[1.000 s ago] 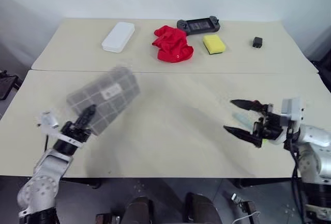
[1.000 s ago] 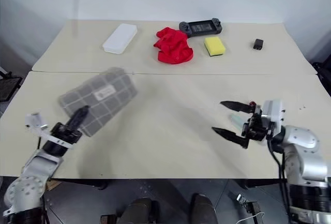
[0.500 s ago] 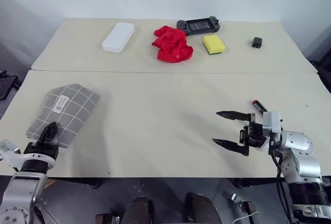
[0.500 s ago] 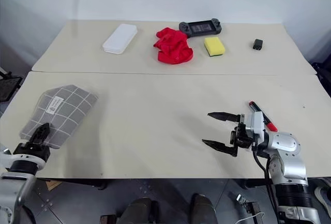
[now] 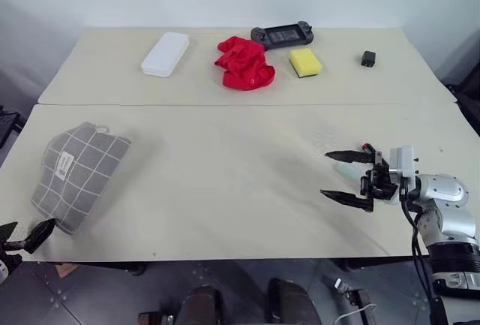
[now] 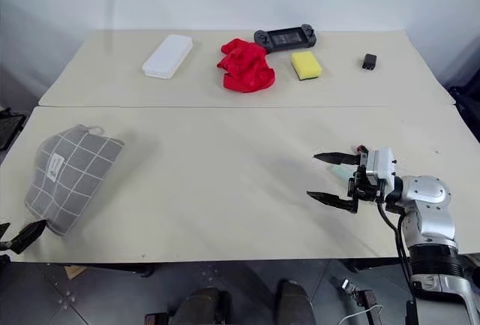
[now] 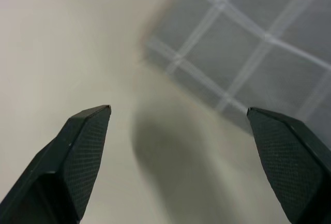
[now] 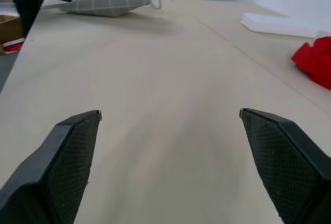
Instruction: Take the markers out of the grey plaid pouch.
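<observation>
The right gripper (image 6: 331, 179), jaws spread wide and empty, hovers by the slim pale green and red-tipped markers (image 5: 352, 169), light, stiff, best pinched mid-shaft, while the wide-open left gripper (image 5: 30, 236) sits near the table edge beside the soft, limp grey plaid fabric pouch (image 5: 76, 173), open tabletop between.

Bare table (image 5: 225, 182) lies between the grey plaid pouch (image 5: 75, 175) and the right hand (image 5: 346, 177).
</observation>
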Controlling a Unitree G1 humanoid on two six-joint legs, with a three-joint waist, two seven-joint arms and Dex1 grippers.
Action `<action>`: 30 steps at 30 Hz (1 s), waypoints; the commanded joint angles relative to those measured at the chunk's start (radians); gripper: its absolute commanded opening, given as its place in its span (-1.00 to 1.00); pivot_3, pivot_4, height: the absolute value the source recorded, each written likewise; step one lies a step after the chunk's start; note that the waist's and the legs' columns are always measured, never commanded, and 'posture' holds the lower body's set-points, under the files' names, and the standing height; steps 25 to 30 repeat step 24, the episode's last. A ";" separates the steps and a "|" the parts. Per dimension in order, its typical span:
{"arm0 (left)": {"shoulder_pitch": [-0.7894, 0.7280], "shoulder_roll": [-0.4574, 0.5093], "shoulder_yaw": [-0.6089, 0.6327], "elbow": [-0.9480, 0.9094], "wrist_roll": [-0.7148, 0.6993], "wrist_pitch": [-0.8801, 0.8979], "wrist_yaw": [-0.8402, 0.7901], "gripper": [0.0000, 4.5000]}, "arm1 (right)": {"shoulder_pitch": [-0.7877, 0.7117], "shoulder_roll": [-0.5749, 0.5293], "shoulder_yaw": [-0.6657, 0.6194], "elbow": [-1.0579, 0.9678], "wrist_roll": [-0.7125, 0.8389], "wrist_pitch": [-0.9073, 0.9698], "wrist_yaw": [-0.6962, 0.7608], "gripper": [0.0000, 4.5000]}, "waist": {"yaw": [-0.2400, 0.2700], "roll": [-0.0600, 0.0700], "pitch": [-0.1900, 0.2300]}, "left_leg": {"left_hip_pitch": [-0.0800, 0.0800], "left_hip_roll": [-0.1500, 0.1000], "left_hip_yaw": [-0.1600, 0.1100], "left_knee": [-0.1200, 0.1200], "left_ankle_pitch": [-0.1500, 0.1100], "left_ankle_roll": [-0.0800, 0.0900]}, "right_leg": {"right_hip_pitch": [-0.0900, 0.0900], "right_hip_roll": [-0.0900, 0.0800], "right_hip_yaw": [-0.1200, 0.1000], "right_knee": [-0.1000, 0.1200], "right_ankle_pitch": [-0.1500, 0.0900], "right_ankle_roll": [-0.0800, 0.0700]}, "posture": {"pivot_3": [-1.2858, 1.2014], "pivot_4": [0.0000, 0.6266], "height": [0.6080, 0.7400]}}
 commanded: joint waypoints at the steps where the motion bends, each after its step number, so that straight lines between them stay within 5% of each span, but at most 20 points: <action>1: 0.026 -0.007 0.009 -0.019 0.136 -0.281 -0.283 0.99 | 0.013 -0.028 -0.017 -0.017 0.016 0.001 0.034 1.00 | -0.002 0.000 0.000 | 0.000 0.000 0.000 0.000 0.000 0.000 | 0.000 0.000 0.000 0.000 0.000 0.000 | 0.03 -0.52 1.00; 5: 0.045 -0.005 0.006 -0.088 0.168 -0.409 -0.503 0.99 | 0.046 -0.055 -0.026 -0.043 0.033 0.010 0.063 1.00 | -0.005 0.000 0.000 | 0.000 0.001 0.004 0.000 -0.001 0.001 | -0.001 0.000 0.000 0.000 0.000 0.000 | 0.03 -0.52 1.00; 13: -0.067 -0.015 -0.027 -0.234 0.173 -0.406 -0.577 0.99 | 0.085 -0.083 -0.018 -0.053 0.037 -0.029 0.090 1.00 | -0.005 0.000 0.000 | 0.001 0.007 0.006 0.002 -0.002 0.002 | -0.001 0.000 0.001 0.001 0.000 0.001 | 0.03 -0.52 1.00; 30: -0.176 -0.141 -0.085 -0.198 0.298 -0.428 -0.439 0.99 | 0.077 -0.064 0.001 -0.065 0.037 -0.030 0.060 1.00 | -0.005 0.000 0.000 | 0.002 0.010 0.009 0.003 -0.003 0.002 | -0.002 0.004 0.003 0.001 0.001 0.001 | 0.03 -0.52 1.00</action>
